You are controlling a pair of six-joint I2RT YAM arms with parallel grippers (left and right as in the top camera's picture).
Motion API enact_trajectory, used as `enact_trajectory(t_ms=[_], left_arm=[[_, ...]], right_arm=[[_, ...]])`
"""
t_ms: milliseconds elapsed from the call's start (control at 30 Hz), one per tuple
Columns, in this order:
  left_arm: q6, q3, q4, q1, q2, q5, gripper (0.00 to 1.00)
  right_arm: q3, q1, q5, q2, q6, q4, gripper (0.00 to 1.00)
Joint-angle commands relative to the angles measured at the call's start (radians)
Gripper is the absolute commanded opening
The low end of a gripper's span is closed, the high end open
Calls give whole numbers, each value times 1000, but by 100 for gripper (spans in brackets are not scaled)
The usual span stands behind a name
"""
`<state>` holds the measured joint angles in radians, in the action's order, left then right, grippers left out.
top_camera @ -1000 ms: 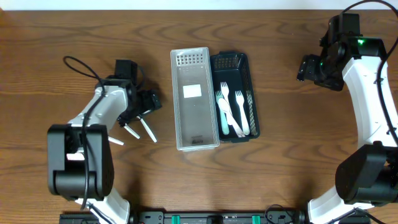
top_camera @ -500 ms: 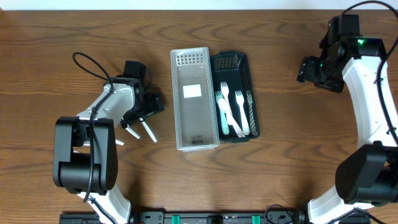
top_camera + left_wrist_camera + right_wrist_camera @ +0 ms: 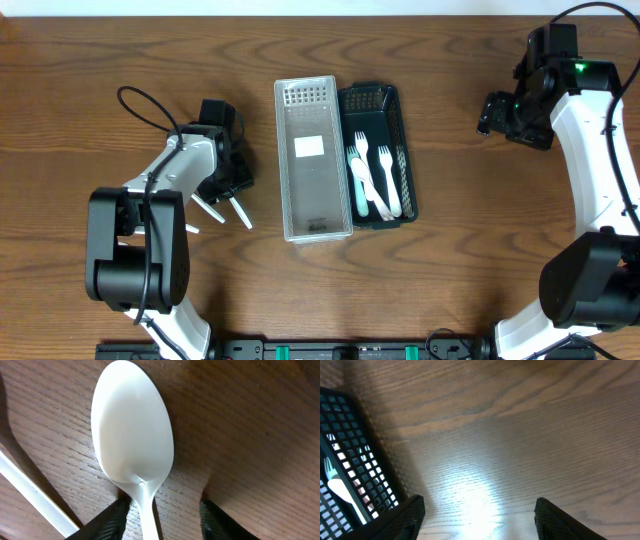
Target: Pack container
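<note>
We see the black container (image 3: 368, 98) mid-tabletop (image 3: 450, 270), white forks (image 3: 372, 180) inside it and a clear tray (image 3: 312, 190) touching its left side. Well to the left lies a white spoon (image 3: 132, 435), with the left gripper (image 3: 170, 517) jaws spread astride its neck. The right gripper (image 3: 477, 520) jaws are spread wide and empty.

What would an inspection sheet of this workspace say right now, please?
Surface: brown wood-grain table.
Job's things: clear tray empty, side by side with black basket holding white forks; white spoon and other white utensils lying loose on the left.
Clutter: nothing seen.
Tools: left tool open, fingers astride the spoon's handle; right tool open, holding nothing, over bare table right of the basket.
Cables: black cable looping over the table's left side.
Surroundings: black base rail at the near edge.
</note>
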<state>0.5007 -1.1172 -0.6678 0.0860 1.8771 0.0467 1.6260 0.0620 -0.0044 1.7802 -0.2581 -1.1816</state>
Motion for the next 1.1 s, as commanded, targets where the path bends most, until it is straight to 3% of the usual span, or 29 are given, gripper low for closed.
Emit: enact_trajectory(t_ms=[0, 167, 400, 500, 833, 1067], left_arm=[[6, 4, -3, -2, 38, -17, 44], [6, 4, 0, -2, 38, -18, 27], [6, 4, -1, -2, 38, -18, 25], [6, 4, -2, -2, 38, -18, 12], [-18, -32, -33, -1, 5, -18, 6], [-83, -287, -243, 46, -130, -18, 6]], right_arm=[[-5, 2, -3, 6, 11, -1, 73], [-5, 2, -3, 6, 11, -4, 74], [-5, 2, -3, 6, 8, -8, 74], [-5, 2, -3, 6, 8, -8, 73], [-5, 3, -3, 6, 8, -7, 73], [-5, 3, 0, 6, 8, -1, 74]])
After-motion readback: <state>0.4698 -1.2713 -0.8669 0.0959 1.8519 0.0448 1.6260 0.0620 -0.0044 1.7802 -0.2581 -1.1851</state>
